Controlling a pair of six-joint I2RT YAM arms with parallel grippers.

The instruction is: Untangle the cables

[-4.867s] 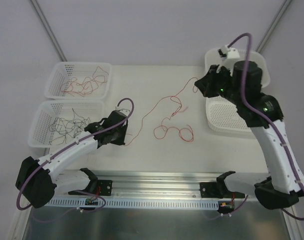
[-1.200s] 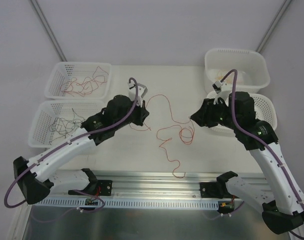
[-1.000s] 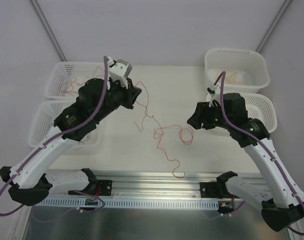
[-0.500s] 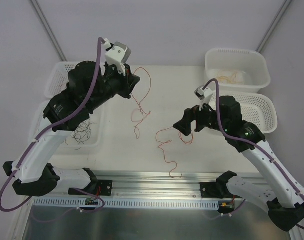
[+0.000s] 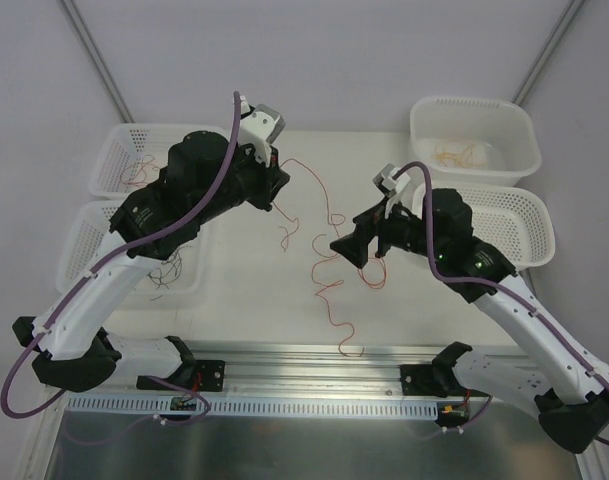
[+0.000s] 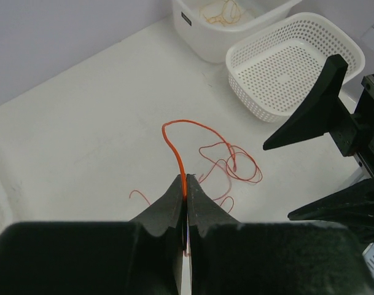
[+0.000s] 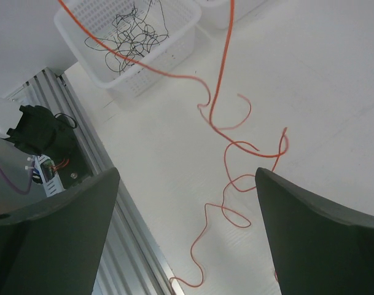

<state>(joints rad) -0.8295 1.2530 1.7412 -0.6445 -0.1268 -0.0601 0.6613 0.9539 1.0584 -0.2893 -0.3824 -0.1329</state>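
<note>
My left gripper (image 5: 281,178) is raised above the table's middle and shut on one thin orange-red cable (image 5: 331,305). In the left wrist view the strand (image 6: 174,149) comes out of the closed jaws (image 6: 185,192), arcs over and drops to loose loops on the white table. My right gripper (image 5: 356,232) hovers just right of the hanging strand, wide open with nothing between its fingers. Its wrist view shows the cable (image 7: 225,61) hanging ahead, and curls of it lying below the spread jaws (image 7: 187,175).
At back left a basket (image 5: 114,150) holds red cables. Below it a basket (image 7: 174,27) holds black cables. At back right a bin (image 5: 519,135) holds pale yellow cables, with a perforated basket (image 5: 529,235) in front. A metal rail (image 5: 314,355) runs along the near edge.
My right gripper has opened wide and moved left toward the hanging strand. My left gripper, still shut on the cable, has risen and swung slightly right, lifting more cable off the table.
</note>
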